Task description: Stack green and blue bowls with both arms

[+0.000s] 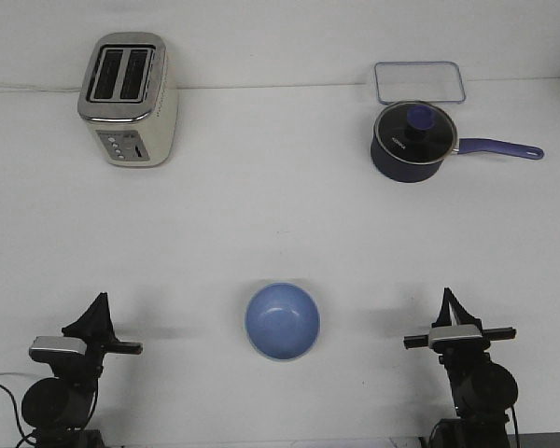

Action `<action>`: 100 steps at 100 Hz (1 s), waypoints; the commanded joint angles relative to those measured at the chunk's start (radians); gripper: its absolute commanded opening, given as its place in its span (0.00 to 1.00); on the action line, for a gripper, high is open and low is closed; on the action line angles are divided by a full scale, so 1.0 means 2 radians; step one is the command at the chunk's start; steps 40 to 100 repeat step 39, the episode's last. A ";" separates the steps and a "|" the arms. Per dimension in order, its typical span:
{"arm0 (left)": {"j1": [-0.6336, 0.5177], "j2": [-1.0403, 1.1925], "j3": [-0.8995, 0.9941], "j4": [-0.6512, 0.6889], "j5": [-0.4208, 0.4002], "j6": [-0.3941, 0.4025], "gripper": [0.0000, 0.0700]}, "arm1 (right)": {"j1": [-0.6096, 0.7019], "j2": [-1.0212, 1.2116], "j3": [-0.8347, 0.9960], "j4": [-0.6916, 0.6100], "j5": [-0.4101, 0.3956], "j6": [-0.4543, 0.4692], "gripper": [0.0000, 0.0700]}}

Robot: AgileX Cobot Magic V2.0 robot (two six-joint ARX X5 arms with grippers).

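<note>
A light periwinkle blue bowl (282, 320) sits upright on the white table near the front edge, midway between my two arms. No pale mint green bowl shows in this view. My left gripper (101, 301) rests low at the front left, well to the left of the blue bowl, with its fingers together and nothing in it. My right gripper (446, 295) rests low at the front right, well to the right of the bowl, also with its fingers together and empty.
A cream and silver toaster (129, 101) stands at the back left. A dark navy lidded saucepan (411, 142) with its handle pointing right stands at the back right, with a clear rectangular lid or tray (419, 82) behind it.
</note>
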 commanded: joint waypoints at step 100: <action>-0.001 -0.001 -0.010 0.005 0.000 0.006 0.02 | 0.000 -0.001 -0.001 0.017 0.000 -0.006 0.00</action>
